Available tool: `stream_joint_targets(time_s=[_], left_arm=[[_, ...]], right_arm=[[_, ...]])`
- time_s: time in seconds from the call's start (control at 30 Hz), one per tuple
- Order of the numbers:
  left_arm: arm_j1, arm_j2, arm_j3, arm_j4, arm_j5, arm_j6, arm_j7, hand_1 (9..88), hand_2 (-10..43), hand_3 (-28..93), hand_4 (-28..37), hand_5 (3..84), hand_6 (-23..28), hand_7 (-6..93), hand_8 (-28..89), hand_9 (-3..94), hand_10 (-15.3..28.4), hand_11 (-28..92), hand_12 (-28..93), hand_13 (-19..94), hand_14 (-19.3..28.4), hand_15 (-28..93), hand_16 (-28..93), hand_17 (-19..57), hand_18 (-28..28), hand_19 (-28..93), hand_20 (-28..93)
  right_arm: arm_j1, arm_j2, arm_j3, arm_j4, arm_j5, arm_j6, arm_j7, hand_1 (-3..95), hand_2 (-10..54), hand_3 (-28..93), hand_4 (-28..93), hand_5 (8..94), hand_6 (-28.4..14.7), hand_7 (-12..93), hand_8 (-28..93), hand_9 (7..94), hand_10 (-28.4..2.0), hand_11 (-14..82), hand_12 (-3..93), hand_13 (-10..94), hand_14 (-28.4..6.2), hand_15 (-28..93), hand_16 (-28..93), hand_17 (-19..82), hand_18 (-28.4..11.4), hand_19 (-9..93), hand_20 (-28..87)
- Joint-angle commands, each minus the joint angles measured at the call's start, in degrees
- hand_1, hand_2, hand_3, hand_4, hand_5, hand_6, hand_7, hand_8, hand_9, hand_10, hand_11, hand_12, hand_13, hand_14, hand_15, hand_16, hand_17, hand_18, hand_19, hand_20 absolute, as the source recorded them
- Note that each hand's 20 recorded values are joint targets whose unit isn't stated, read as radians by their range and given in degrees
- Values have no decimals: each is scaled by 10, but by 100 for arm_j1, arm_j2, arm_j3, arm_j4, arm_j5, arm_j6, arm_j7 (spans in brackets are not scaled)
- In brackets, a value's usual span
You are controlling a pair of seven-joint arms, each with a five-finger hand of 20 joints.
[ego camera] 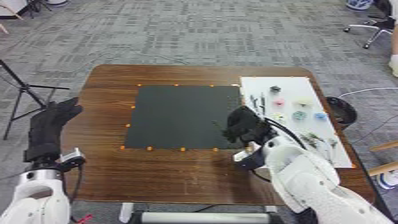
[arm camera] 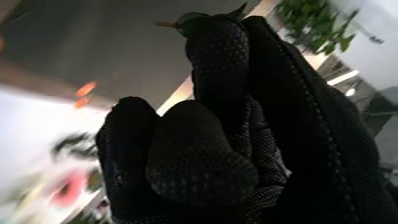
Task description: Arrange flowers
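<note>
Step in hand: judged to be the carrying of 1 green sprig (arm camera: 315,22) from the board (ego camera: 289,83) to the mat (ego camera: 182,117). The right hand (ego camera: 244,122) is above the table (ego camera: 99,100), at the mat's right edge beside the board. Its fingers are curled and appear to pinch the sprig by its stem; the exact grip point is hidden behind the glove. The left hand (ego camera: 55,120) is just off the table's left edge, its fingers loose and extended, bearing nothing.

Next move, in this report's judgement: bring the sprig over the mat, turn it to the wanted angle, lower it and release gently. A hasty release could let the leaves catch on the glove and drag the stem askew.

Condition of the sprig: leafy and mid to dark green, with small pointed leaves and a thin brownish stem end by the fingertips. It looks light and likely to bend. The leaves hang on the mat side of the right hand.

Remaining stock on the board: pink (ego camera: 278,101), cream (ego camera: 304,102) and blue (ego camera: 321,116) flowers, among others, plus loose greenery (ego camera: 311,137).
</note>
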State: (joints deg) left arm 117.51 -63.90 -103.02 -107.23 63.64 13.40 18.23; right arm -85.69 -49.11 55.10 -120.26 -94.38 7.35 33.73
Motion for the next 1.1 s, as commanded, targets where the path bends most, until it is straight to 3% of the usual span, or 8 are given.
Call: stream_joint_targets(time_s=[0.03,0.17,0.33,0.63,0.7,0.8,1.0,1.1], left_arm=[[-148,264,-199,373,-72,161,-285,179,238,606,-283,557,25,123,-70,549,152,202,122,412,175,174,14,99,131,143,217],[-230,273,-178,510,-50,119,-318,190,267,603,-283,559,25,125,-70,550,151,201,123,414,174,175,14,99,130,140,216],[-160,203,-186,512,-179,104,-312,189,275,608,-283,558,23,128,-72,551,151,202,123,414,174,176,14,100,129,139,216],[-143,101,-58,511,-187,88,-235,179,248,627,-283,556,24,127,-72,550,150,202,124,416,174,180,14,98,129,137,216],[-189,85,24,547,-215,79,-222,179,245,627,-283,557,23,128,-72,550,150,202,124,416,174,180,13,98,129,137,216],[-391,90,197,645,-137,-10,-229,179,240,630,-283,556,23,128,-71,549,150,203,124,416,174,180,13,98,129,137,216],[-666,144,493,737,-136,-84,-236,181,234,630,-283,553,23,130,-72,547,150,204,125,416,174,181,14,96,130,139,217],[-759,167,557,756,-122,-151,-253,182,232,629,-283,553,23,130,-72,546,150,204,125,416,174,181,14,96,130,140,216]], right_arm=[[1666,-630,-1103,546,94,-131,-88,616,-95,571,48,677,-60,454,166,919,-100,268,428,937,8,634,315,691,-113,932,605],[2019,-927,-1590,874,219,-43,-3,615,-95,572,50,677,-60,456,163,922,-104,263,421,937,6,632,313,692,-113,932,600],[2316,-1289,-2020,1272,259,5,34,618,-95,569,51,679,-61,459,156,925,-106,262,411,937,6,631,309,692,-111,932,596],[2552,-1964,-2384,1961,-131,44,98,617,-95,568,51,680,-63,465,147,927,-106,255,405,937,6,629,305,691,-113,932,592],[2551,-2100,-2444,2096,-314,50,49,617,-95,568,52,681,-63,466,144,928,-106,256,403,937,6,629,304,691,-113,932,592],[2656,-2198,-2666,2320,-867,245,-94,618,-95,567,50,680,-63,469,140,929,-106,255,398,937,6,629,303,691,-114,932,590],[2767,-2396,-2939,2643,-1672,569,-135,619,-95,568,48,679,-62,476,130,930,-105,252,396,937,6,629,301,693,-114,932,588],[2752,-2490,-2945,2595,-1227,694,80,618,-95,569,49,679,-62,479,126,931,-105,250,396,937,6,630,300,693,-115,932,587]])
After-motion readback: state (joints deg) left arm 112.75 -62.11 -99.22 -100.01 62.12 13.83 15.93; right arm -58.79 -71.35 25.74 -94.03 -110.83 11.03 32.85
